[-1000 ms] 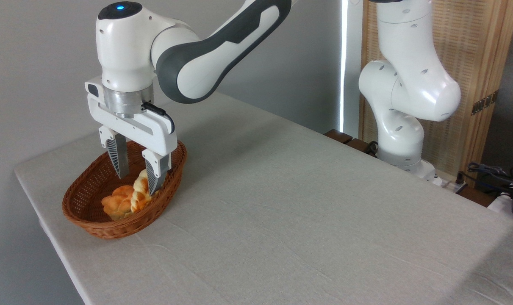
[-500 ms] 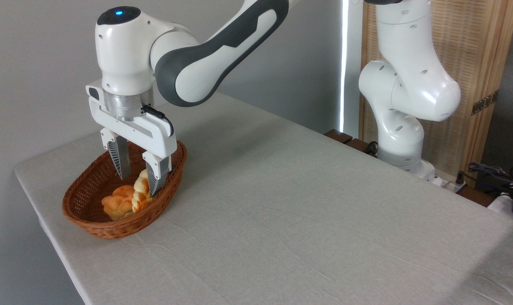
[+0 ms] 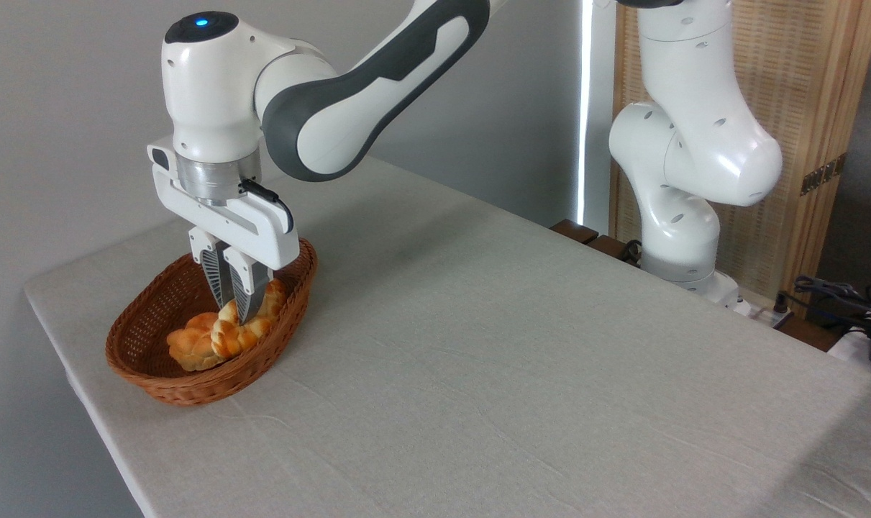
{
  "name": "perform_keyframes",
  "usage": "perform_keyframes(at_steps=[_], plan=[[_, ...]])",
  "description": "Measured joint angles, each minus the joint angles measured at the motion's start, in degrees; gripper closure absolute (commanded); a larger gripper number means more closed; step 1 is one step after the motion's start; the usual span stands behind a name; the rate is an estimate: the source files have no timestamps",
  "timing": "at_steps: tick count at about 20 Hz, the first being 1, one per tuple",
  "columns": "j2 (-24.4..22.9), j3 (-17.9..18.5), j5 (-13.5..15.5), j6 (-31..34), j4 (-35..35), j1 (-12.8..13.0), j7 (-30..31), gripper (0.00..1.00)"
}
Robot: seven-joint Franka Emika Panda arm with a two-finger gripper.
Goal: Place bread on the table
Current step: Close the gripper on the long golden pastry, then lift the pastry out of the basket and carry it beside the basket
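The table, under its creased grey-beige cloth, fills the foreground, and a brown oval wicker basket sits near its left corner. In the basket lie a small round orange-brown bun and, touching it on the right, the braided bread, which slants up toward the basket's far right rim. The white arm reaches in from the upper right, bends at a grey-clad elbow and points its wrist straight down over the basket, a blue light showing on top. The pincer hangs vertical with its two ribbed fingers drawn close together and clamped on the middle of the bread. A second ago the fingers stood wide apart on either side of the loaf; they have since closed on it, and the loaf now lies more stretched out. Behind, the arm's white base column stands at the table's far right edge.
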State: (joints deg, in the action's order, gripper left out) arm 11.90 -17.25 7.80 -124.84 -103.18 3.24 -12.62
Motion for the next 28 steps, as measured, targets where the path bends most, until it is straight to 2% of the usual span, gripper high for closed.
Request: perform_keyframes(at_steps=[15, 18, 23, 28], plan=[[-1.1, 0.3, 0.2, 0.0, 2.7, -0.2, 0.2, 0.79], [-2.1, 0.8, 1.7, 0.5, 2.8, -0.4, 0.2, 0.78], [-6.0, 5.3, 2.4, 7.1, 3.0, -1.1, -1.4, 0.78], [-9.2, 10.1, 2.4, 16.1, 3.1, -1.3, -12.4, 0.77]])
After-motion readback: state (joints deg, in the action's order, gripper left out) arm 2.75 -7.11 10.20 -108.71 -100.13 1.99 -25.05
